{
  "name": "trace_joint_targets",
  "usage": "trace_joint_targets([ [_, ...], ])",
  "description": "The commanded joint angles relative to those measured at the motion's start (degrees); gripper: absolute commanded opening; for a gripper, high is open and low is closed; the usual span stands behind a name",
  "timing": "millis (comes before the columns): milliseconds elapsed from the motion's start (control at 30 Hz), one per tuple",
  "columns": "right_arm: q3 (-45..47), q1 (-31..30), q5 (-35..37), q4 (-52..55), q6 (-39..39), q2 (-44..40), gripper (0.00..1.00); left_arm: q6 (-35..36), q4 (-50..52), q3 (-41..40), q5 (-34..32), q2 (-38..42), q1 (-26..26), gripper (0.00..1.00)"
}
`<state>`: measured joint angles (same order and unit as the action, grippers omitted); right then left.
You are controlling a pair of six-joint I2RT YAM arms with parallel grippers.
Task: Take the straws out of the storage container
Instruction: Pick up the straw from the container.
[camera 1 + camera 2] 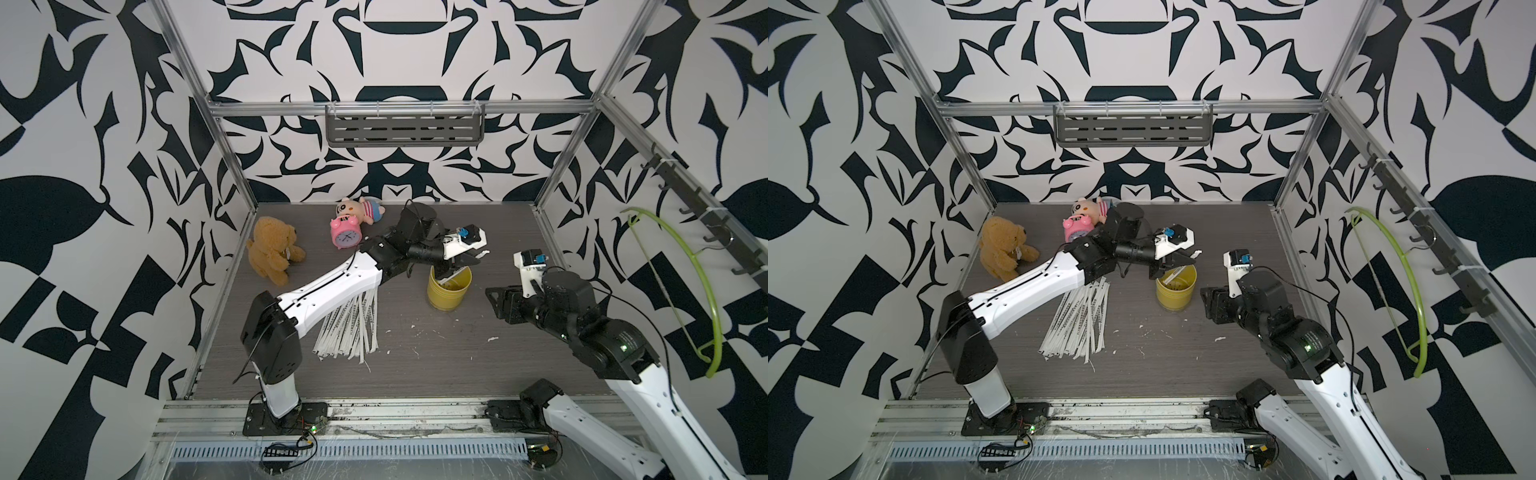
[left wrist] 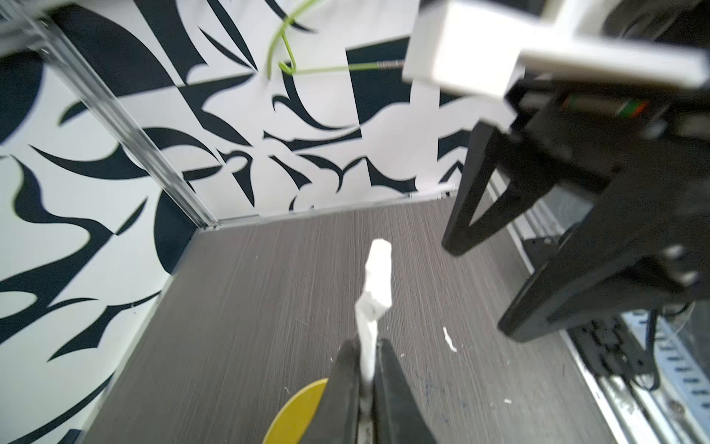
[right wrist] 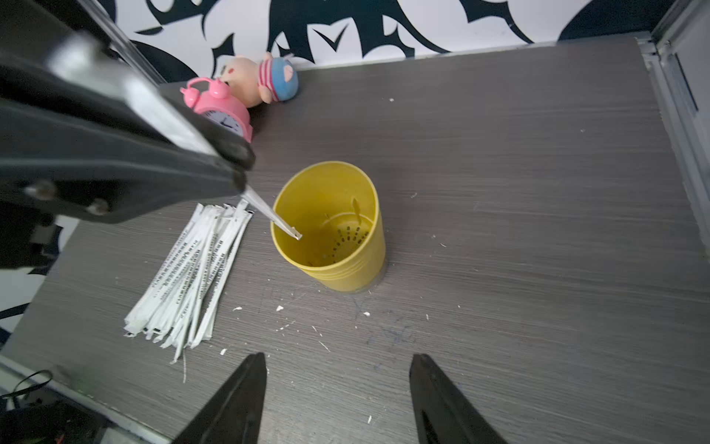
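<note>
— Left claw [image 2: 367, 348]: what does it have?
— It is closed on one wrapped straw [image 3: 273, 220], with the flat paper pinched between both fingers. A crumpled end pokes out past the fingertips. The other end dips into the mouth of the yellow cup [image 3: 340, 265], close to the rim on the pile's side.
— Is anything else in the cup?
— No. In the right wrist view I see its bare, perforated floor. The other straws [image 3: 192, 276] lie in a loose fan on the table [image 3: 499, 173], just beside the cup. In both top views my left arm partly covers them.
— And the right claw [image 3: 338, 357]?
— It is spread open and empty. It sits near the cup but apart from it, on the side away from the pile.
— How do you finish this lift well?
— I judge a straight rise is best, until the lower end clears the rim. Dragging sideways too early could catch the rim and tip a light cup. I would keep the pinch firm, since thin paper slips, then swing toward the pile and lay the straw along the others. The right claw could steady the cup if it rocks.
</note>
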<state>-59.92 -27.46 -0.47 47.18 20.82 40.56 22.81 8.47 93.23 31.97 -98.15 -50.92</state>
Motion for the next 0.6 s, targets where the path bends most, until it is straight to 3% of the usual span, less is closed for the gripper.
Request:
trace_joint_targets([
  [0, -4.39, 0.04, -9.78, -7.6, -3.25, 0.08, 0.65, -7.33, -0.47, -0.92, 0.99, 5.12, -0.24, 0.13],
  [167, -8.1, 0.07, -23.92, -8.66, -5.83, 6.48, 0.71, -10.26, 6.56, -1.71, -1.51, 9.7, -0.24, 0.14],
  [300, -5.2, -0.09, -31.76, -16.95, -3.47, 7.79, 0.72, -15.19, 14.33, -3.88, -3.16, 13.4, 1.44, 0.15],
  [467, -0.97, -2.28, -32.96, -25.31, 0.09, 10.59, 0.73, -23.52, 14.01, -14.54, -1.43, 22.19, 5.98, 0.15],
  [567, -0.96, -7.21, -30.08, -26.87, -0.48, 14.38, 0.73, -25.03, 17.55, -18.97, -1.73, 27.01, 8.2, 0.17],
])
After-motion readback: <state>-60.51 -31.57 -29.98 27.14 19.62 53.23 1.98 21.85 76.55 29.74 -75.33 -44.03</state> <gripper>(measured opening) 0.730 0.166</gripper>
